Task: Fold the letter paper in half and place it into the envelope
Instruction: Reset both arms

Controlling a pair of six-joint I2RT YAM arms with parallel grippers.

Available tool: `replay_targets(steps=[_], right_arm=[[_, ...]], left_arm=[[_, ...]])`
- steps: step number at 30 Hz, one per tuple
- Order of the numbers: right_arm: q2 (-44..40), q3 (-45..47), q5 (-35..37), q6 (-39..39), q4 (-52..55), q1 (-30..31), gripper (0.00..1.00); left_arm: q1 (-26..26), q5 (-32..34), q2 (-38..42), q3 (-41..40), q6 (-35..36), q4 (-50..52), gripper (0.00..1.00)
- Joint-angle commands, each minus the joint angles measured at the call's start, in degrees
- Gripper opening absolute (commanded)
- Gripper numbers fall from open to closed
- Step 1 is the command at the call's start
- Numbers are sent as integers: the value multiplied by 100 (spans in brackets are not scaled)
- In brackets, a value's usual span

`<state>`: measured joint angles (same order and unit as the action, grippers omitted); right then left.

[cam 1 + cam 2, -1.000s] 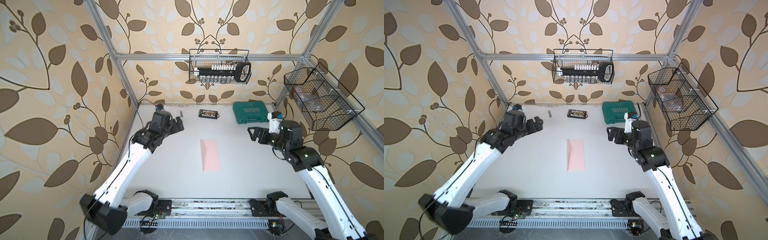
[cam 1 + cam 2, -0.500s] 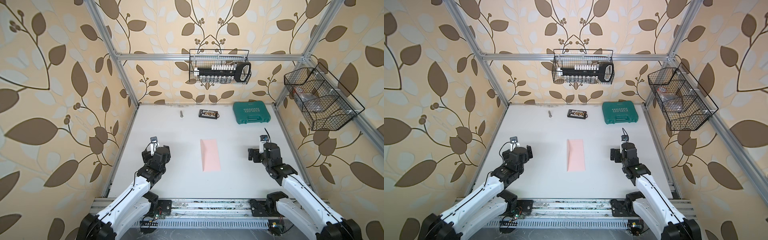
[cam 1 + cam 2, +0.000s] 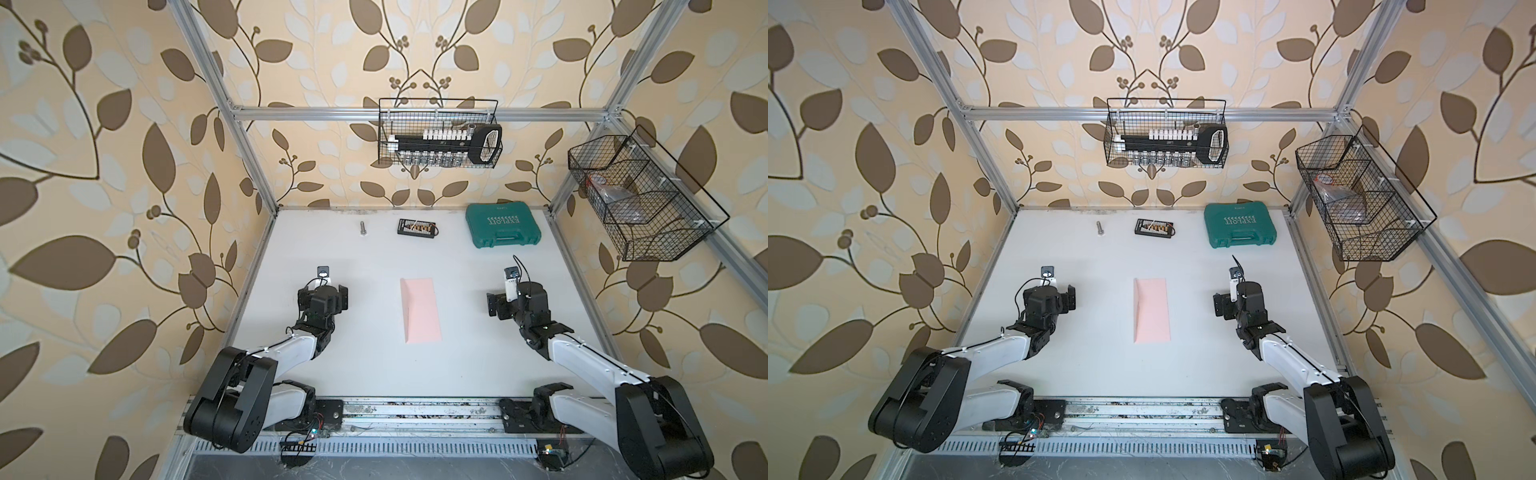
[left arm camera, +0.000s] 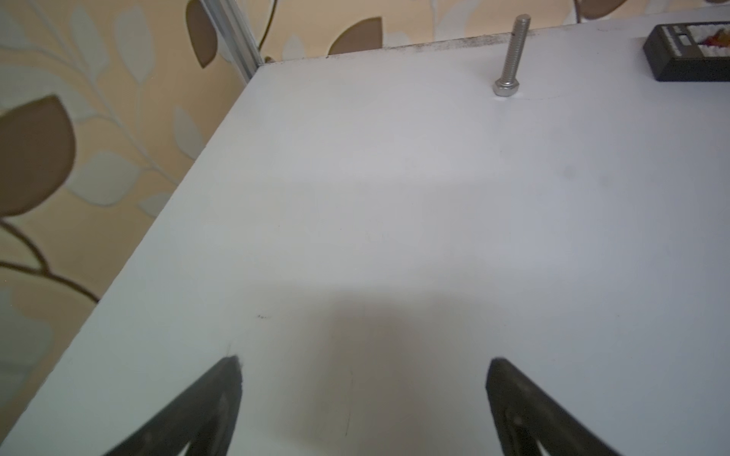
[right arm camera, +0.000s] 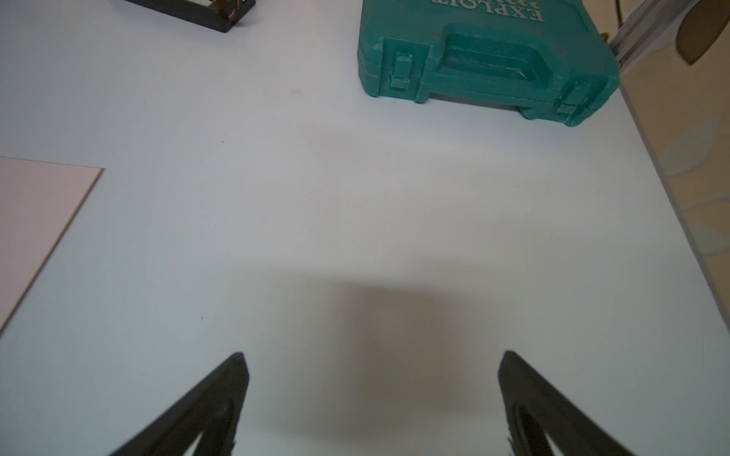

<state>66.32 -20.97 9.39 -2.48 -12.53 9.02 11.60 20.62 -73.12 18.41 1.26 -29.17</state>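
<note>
Both arms now sit pulled back; left gripper and right gripper gape empty, envelope midway between, long axis pointing away from the base.

My white surface bears a pale pink paper envelope centrally; steel hex bolt, black rectangular holder, teal plastic case rearward.

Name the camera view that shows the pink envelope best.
A top view: the envelope lies whole and unobstructed, in both top views alike. The right wrist view catches only one corner; the left wrist view shows none.
</note>
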Motion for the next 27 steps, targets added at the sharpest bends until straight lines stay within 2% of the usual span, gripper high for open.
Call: replay_targets(steps=[1,3,5,8,12,14,16,18,20,22,24,27], right_arm=[[422,-248,-238,-149,-721,-147,98],[691,-348,-355,-108,-993,-234,98],[960,-508,-505,-82,-1125,-300,98],[1353,-718,-668,78,-1381,-415,98],[1776,-993,-791,-198,-1452,-453,98],[1916,-679,-585,7,-2237,-575,98],[1850,-304,-1065,331,-2800,-1028,98],[1947,320,-1021,348,-4063,-1029,98],[1842,534,-1114,289,-4308,-1017,98],[1915,498,-1328,216,-4353,-1023,98],[1912,261,-1406,180,-3878,-1021,98],[2019,-87,-1524,153,-3339,-1019,98]], left_arm=[[-393,-2152,-383,367,645,-545,99],[-581,-2512,-703,525,664,-618,99],[-1012,-3138,-888,784,453,-316,99],[-1393,-2794,-1339,1238,-156,115,99],[-1584,-3649,-1583,1642,4,625,99],[-1620,-3900,-1713,1879,85,901,99],[-1618,-4131,-1687,1841,178,901,99],[-1619,-4159,-1495,1525,198,537,99],[-1614,-3979,-1253,1075,141,-28,99],[-1565,-3081,-1065,422,-190,-966,99],[-1380,-2191,-1136,-315,-364,-2443,99],[-1341,-1985,-1072,-232,-406,-2301,99]])
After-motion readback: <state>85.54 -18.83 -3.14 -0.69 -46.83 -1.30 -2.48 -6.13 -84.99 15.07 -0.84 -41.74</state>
